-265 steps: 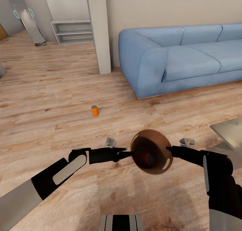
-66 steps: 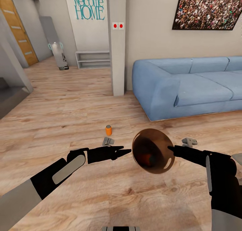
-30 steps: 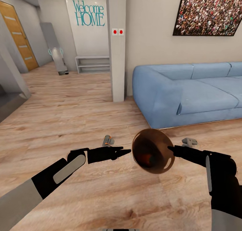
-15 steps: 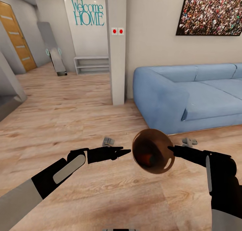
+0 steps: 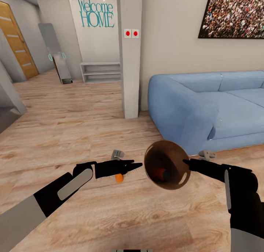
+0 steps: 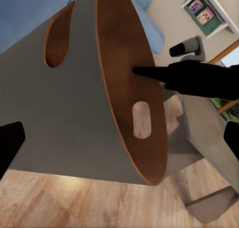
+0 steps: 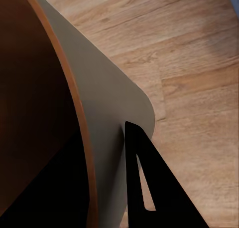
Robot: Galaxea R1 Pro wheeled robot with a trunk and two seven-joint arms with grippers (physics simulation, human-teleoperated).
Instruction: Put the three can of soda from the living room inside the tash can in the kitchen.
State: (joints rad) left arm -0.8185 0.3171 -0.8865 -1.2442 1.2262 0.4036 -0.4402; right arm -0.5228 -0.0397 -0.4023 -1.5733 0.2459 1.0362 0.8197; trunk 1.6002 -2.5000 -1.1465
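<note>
In the head view my right gripper (image 5: 185,163) is shut on the rim of the coppery brown trash can (image 5: 167,165), which it holds tilted above the floor. An orange soda can (image 5: 158,173) lies inside it. My left gripper (image 5: 136,165) is open just left of the trash can's wall, apart from it. A second orange soda can (image 5: 118,178) stands on the wood floor, partly hidden under the left fingers. The left wrist view shows the trash can (image 6: 89,93) ahead of my open left gripper (image 6: 119,140). In the right wrist view one finger (image 7: 142,180) lies along the outer wall (image 7: 99,108).
A light-blue sofa (image 5: 205,105) stands to the right, with a grey pillar (image 5: 130,61) just left of it. A low white shelf (image 5: 101,72) and a wooden door (image 5: 14,42) lie farther back left. Open wood floor (image 5: 66,127) stretches ahead and left.
The whole view has shifted as the robot moved, and the sofa slid right. The orange can on the floor has come nearer and now peeks out under my left gripper. Arms keep their pose.
</note>
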